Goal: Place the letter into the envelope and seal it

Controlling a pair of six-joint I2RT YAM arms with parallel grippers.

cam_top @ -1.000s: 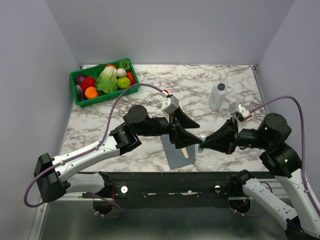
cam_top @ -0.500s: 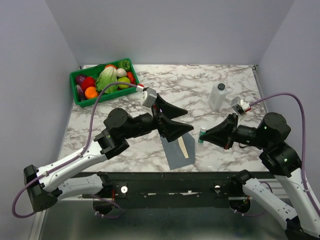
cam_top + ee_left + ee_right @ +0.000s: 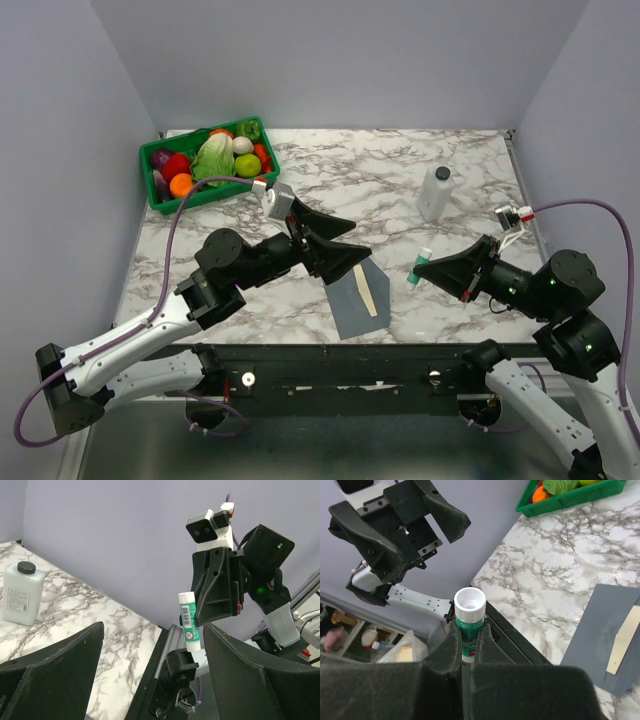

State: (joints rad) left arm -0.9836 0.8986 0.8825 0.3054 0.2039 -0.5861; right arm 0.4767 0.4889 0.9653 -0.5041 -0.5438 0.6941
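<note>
The slate-grey envelope (image 3: pixel 350 305) lies flat near the table's front edge. A narrow strip of the cream-tan letter (image 3: pixel 376 293) shows along its right side; the envelope (image 3: pixel 597 630) and that strip of the letter (image 3: pixel 622 640) also show in the right wrist view. My left gripper (image 3: pixel 362 238) hovers open above the envelope's far end, with nothing between its wide-apart fingers (image 3: pixel 55 655). My right gripper (image 3: pixel 424 268) is raised to the envelope's right, shut on a green and white glue stick (image 3: pixel 470 607). That glue stick (image 3: pixel 189 622) stands upright, white end up.
A white bottle (image 3: pixel 436 192) with a black cap stands at the back right. A green bin (image 3: pixel 215 192) of toy vegetables sits at the back left. The table's black front rail (image 3: pixel 520 645) runs just below the envelope.
My left arm has drawn back a little to the left, still over the envelope's far end, and its jaws have spread wider. My right gripper has moved right and up, carrying the glue stick away from the envelope.
</note>
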